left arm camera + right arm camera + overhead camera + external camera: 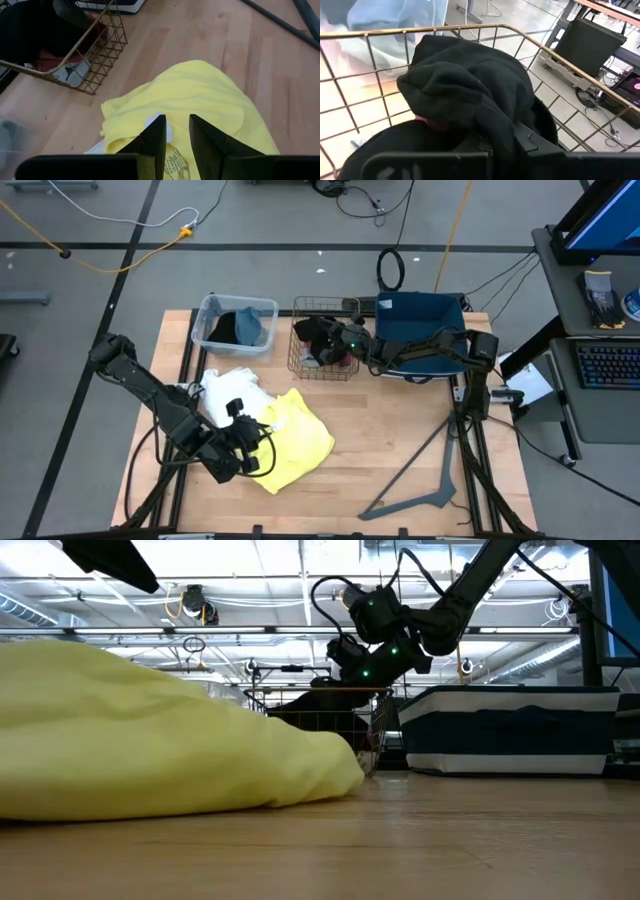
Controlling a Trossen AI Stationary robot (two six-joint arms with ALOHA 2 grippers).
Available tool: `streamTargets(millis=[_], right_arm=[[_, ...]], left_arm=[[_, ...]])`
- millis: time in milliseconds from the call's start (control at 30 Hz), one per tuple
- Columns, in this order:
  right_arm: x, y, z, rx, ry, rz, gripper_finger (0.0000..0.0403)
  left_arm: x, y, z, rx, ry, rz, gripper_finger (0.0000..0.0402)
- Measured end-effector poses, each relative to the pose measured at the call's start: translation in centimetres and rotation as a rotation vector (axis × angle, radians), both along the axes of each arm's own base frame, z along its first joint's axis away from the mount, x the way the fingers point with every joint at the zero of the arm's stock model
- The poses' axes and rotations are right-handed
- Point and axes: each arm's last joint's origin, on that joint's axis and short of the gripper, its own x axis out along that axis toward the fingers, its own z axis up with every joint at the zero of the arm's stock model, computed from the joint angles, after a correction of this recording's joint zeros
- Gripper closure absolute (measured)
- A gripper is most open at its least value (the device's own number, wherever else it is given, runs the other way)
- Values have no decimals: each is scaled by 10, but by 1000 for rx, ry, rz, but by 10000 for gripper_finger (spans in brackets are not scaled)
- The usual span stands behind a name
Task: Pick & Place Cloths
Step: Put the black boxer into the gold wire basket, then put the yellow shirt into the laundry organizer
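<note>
Right gripper sits over the wire basket, its fingers pinched tight on a black cloth whose bulk lies bunched just inside the basket's rim; a maroon scrap and something grey show lower in the same basket. Left gripper hangs well above the yellow cloth, which lies on the table in front of the basket, with a white cloth touching its far-left edge. Its fingers stand a narrow way apart and hold nothing that I can see, and they are well clear of the fabric. A clear bin to the basket's left holds dark and blue-grey cloth, and a dark blue fabric bin stands against the basket's right side. As I judge it, the main risk is on the right: the black cloth drapes against the wire, so a fold could snag and drag the light basket along, or pull the maroon piece out with it. On the left, a narrow pinch may catch only a thin fold or the tag and slip.
</note>
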Motion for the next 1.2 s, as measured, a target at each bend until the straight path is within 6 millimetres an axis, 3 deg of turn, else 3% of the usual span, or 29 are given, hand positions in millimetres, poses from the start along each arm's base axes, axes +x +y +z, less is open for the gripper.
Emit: streamTargets(millis=[267,600,967,1200], right_arm=[[1,2,-1,-8,26,66,380],[1,5,1,-42,59,91,281],[-19,20,48,15,234,124,197],[-34,35,89,86,114,265,175]], left_arm=[[0,0,0,-4,-2,4,314],[0,0,0,-4,-2,4,314],[2,-2,2,-27,-20,-9,314],[2,-4,1,-92,3,-33,314]])
